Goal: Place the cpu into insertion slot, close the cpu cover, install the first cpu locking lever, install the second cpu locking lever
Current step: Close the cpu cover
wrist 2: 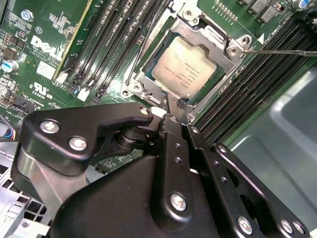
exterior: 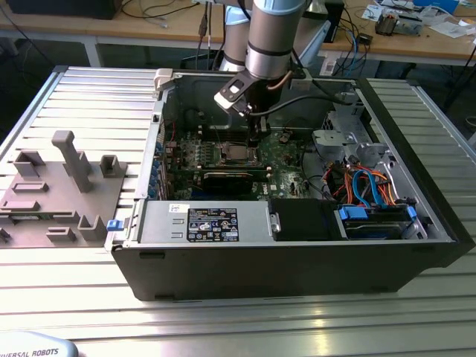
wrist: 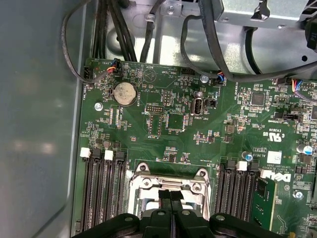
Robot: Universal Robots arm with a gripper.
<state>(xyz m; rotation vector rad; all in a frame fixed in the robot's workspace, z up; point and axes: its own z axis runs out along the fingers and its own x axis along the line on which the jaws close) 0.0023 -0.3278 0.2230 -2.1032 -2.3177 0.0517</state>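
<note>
Sitting in the slot (wrist 2: 130, 90): one cpu (wrist 2: 185, 67), faint print on its lid, one cover (wrist 2: 213, 34) down around it. The claw (wrist 2: 181, 103) is closed, nothing seen between its tips (wrist: 165, 196), which stand at the cover's edge just beside the cpu. One printed sticker (exterior: 212, 223) on the grey box (exterior: 156, 223).

The silver-grey cylindrical robot arm (exterior: 271, 30) reaches straight down, its black metal two-fingered gripper (wrist 2: 181, 103) pointing downward, slim fingers (wrist: 165, 198) pressed together at the tips.
</note>
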